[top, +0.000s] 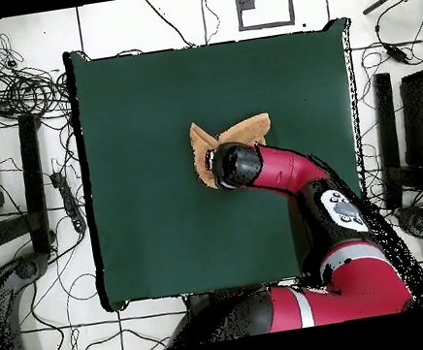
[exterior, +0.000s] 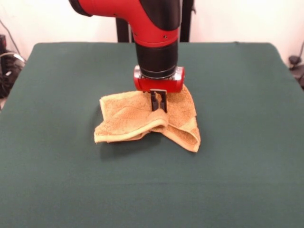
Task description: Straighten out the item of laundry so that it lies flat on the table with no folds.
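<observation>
Hand towel [exterior: 142,121], mustard-orange terry, lies crumpled about mid-table [exterior: 57,180], slightly toward the robot's side of centre. Not flat: a raised ridge runs across the middle, one flap doubled under at the camera-side left, another lobe folded over at the camera-side right.

Gripper [exterior: 159,102] directly above the towel's middle, fingers pointing straight down, tips at the ridge. The two black fingers stand close together with only a thin gap; they look pinched on the top fold of the towel, though the contact itself is too small to confirm. Overhead, the arm's wrist covers most of the towel [top: 248,128]; only two pointed corners show past it, on the side away from the base.

Risks, as judged from here:
- A grip at the centre ridge, not a corner, would lift the cloth into a tent; folds would drop back bunched.
- More than one layer may be caught, so dragging would shift the whole heap instead of opening it.
- Thin purchase on terry could slip mid-pull.
</observation>
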Robot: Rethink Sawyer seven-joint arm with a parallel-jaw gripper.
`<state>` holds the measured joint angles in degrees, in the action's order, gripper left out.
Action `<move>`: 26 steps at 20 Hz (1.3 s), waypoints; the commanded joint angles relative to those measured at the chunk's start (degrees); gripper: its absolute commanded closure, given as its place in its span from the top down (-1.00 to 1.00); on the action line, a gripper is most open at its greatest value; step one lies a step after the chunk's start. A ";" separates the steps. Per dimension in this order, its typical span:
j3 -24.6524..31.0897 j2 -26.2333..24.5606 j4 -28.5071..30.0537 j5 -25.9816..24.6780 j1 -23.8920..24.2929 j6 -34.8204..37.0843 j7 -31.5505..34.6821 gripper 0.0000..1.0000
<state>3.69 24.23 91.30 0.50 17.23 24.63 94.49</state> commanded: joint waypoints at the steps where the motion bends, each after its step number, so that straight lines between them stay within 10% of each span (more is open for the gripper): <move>1: 2.06 -4.53 3.19 -2.86 -0.38 -4.45 6.15 -1.00; 26: 3.00 4.88 8.55 -5.43 1.53 0.23 1.79 -1.00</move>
<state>3.71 25.94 92.46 -1.21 17.38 24.47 94.49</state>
